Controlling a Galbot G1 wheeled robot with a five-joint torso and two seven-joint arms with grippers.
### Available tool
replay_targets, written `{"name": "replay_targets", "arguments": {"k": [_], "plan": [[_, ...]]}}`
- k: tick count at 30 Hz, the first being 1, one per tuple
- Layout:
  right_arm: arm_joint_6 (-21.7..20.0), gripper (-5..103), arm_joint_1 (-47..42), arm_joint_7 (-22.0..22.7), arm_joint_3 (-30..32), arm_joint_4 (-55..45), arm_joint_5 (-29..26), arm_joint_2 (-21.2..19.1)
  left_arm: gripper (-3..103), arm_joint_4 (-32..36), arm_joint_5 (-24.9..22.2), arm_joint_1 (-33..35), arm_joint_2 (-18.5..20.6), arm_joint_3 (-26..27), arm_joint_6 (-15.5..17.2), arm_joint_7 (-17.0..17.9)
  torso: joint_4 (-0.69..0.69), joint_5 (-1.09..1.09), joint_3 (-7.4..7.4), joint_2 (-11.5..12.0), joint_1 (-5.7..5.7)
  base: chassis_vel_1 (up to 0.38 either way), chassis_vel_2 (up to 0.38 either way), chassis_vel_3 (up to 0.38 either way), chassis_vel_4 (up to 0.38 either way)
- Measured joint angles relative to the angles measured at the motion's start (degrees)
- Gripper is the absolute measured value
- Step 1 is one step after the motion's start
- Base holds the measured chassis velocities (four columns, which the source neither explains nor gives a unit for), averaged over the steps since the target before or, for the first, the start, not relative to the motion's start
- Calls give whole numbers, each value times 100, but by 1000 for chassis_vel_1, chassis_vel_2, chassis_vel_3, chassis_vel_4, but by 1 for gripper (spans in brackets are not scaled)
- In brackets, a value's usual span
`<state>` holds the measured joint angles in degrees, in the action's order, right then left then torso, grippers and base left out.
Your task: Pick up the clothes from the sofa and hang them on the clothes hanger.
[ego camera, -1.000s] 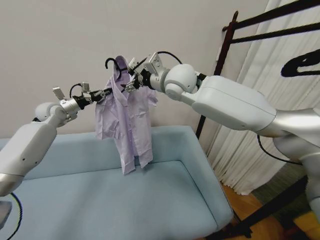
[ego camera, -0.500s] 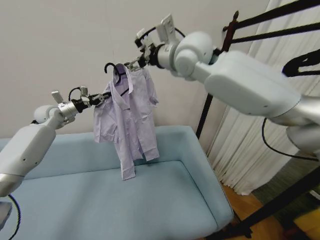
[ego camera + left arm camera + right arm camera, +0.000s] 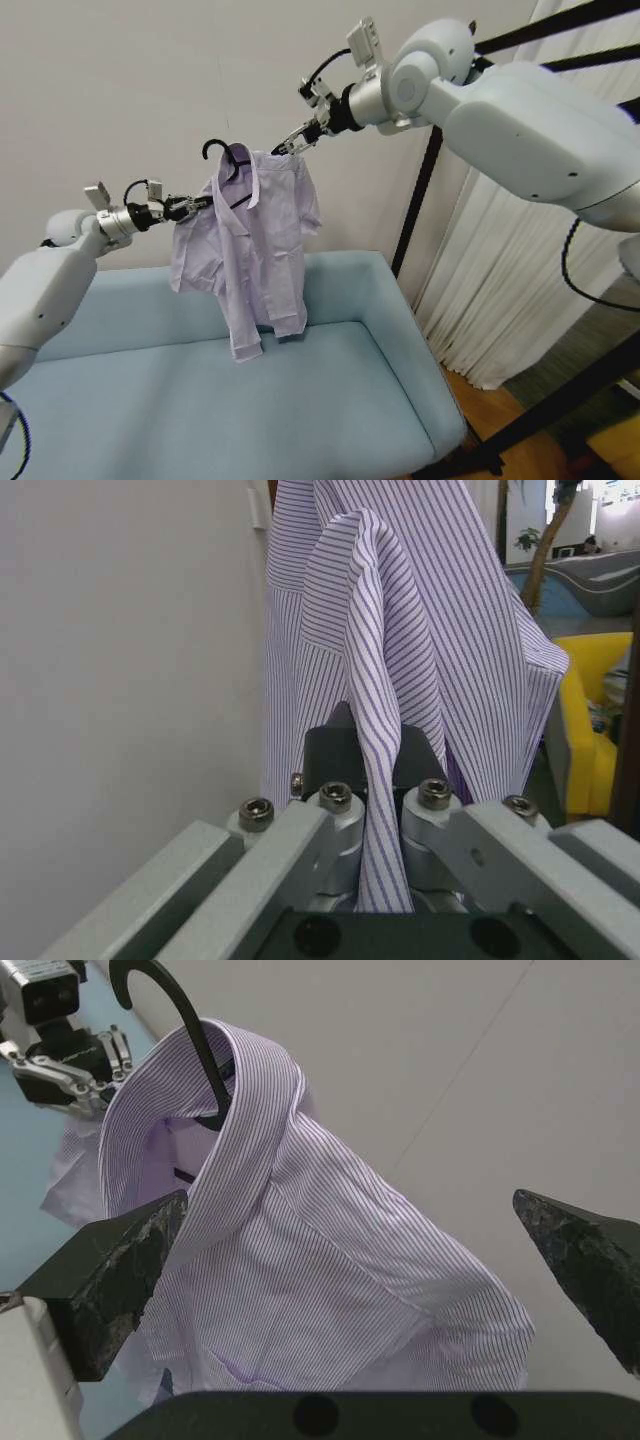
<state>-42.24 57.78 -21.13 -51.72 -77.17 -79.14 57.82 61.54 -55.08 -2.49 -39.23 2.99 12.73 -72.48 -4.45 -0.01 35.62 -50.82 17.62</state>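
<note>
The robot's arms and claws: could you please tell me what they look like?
The left arm and right arm have smooth, rounded white and silver-grey shells, with black cables looping near each wrist. The left claw is a bare silver metal linkage with hex-head bolts on a black base; the right claw ends in dark, rough-textured pads.

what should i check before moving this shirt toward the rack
1. Left gripper shut on the shirt: ok.
2. Right gripper open, not gripping the shirt: ok.
3. Collar sits around the hanger hook: ok.
4. Shirt hem clear of the sofa: cannot tell.
5. Rack bar free for the hook: cannot tell.
</note>
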Motion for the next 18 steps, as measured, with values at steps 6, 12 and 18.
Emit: {"name": "replay_targets", "arguments": {"k": [6, 12, 18], "plan": [[11, 102, 411, -112, -655, -135, -212, 129, 2, 133, 45, -74, 27, 32, 17, -327, -1, 1, 0, 0, 0, 0, 0, 0, 0], [23, 93, 747, -187, -1048, -92, -306, 231, 2, 292, 48, -64, 96, 58, 25, -426, 0, 1, 0, 0, 0, 0, 0, 0, 0], [29, 71, 973, -272, -1414, -264, -425, 162, 2, 417, 48, -30, 153, 91, 25, -489, -2, 2, 0, 0, 0, 0, 0, 0, 0]]}}
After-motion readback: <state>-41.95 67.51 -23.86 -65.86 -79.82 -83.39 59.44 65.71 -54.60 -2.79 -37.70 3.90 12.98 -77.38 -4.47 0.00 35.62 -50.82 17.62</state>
